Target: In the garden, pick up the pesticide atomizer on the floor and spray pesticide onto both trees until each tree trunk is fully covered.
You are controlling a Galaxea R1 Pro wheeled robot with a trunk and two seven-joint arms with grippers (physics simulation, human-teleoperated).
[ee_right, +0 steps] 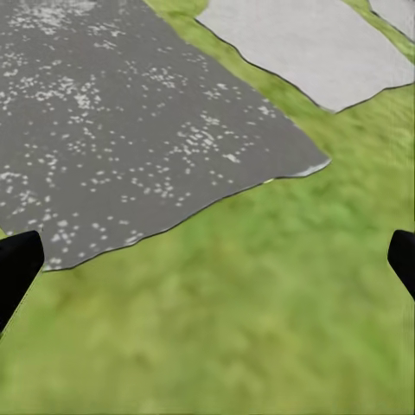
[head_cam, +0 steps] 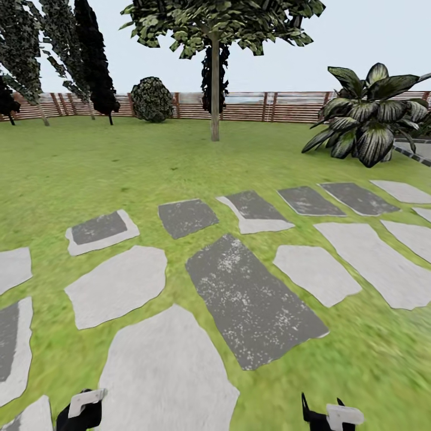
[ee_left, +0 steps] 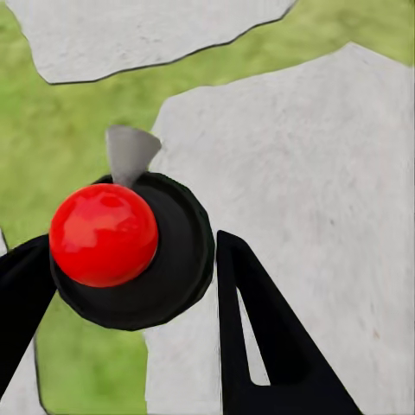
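Note:
The pesticide atomizer [ee_left: 130,259] fills the left wrist view from above: a black round cap with a glossy red ball and a grey nozzle. My left gripper [ee_left: 130,246] is shut on it, a black finger [ee_left: 268,346] pressing at either side, above pale paving. In the head view that gripper [head_cam: 84,408] sits at the bottom left. My right gripper [ee_right: 207,259] is open with nothing between its fingers, over grass beside a dark stone, and shows at the head view's bottom right [head_cam: 329,414]. One tree [head_cam: 215,24] stands far ahead on the lawn, its tree trunk [head_cam: 214,90] straight and grey-tan.
Grey stepping stones [head_cam: 251,299] lie across the lawn between me and the tree. A broad-leaved shrub [head_cam: 365,126] stands at the right, dark cypresses [head_cam: 90,54] and a round bush [head_cam: 151,99] at the back left. A brown slat fence [head_cam: 269,106] closes the far edge.

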